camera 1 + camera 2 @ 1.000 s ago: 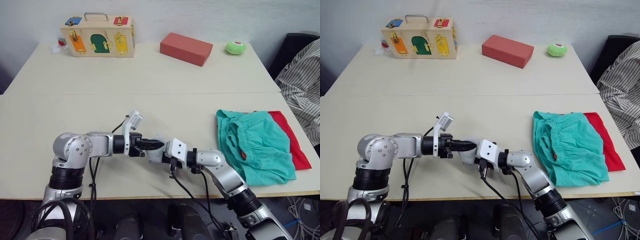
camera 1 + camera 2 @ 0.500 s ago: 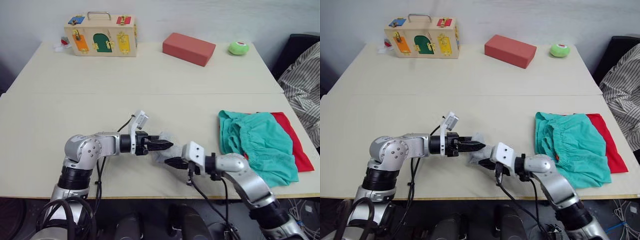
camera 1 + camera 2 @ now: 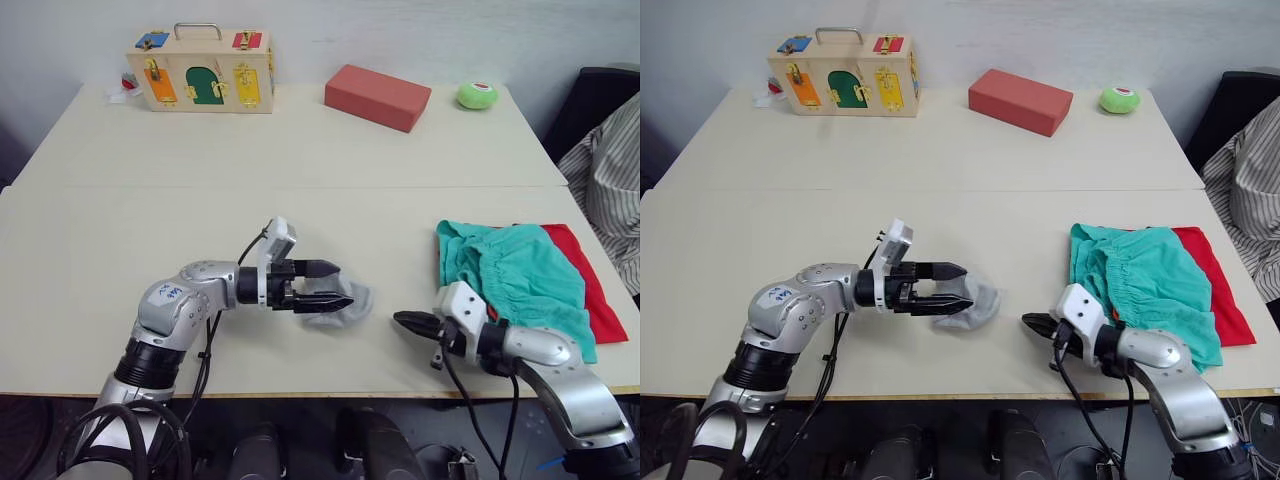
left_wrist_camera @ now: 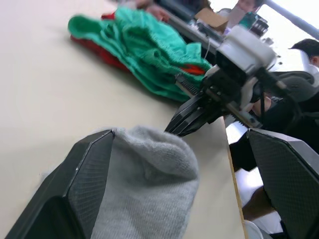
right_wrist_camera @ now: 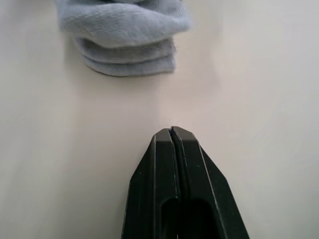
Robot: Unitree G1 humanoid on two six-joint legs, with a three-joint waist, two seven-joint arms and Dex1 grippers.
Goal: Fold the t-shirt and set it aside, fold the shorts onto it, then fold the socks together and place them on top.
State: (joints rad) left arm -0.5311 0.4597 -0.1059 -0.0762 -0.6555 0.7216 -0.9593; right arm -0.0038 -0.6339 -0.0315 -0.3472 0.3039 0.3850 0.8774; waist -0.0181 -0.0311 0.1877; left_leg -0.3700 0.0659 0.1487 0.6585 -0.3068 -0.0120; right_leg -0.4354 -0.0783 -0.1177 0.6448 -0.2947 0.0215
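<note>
The left gripper (image 3: 330, 284) spreads wide around the folded light grey socks (image 3: 340, 303). Just beside the socks, the right gripper (image 3: 402, 320) is clenched empty, pointing at them.

right pincer (image 3: 400, 320) withdrawn from socks (image 3: 340, 302), left pincer (image 3: 335, 284) opened

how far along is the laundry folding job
Done: teal-green cloth shorts lie folded over the bright red t-shirt. In hand: the small light grey socks sit bundled on the table between the open left end effector fingers; the shut right end effector is apart. Left: placing them on top of the pile.
</note>
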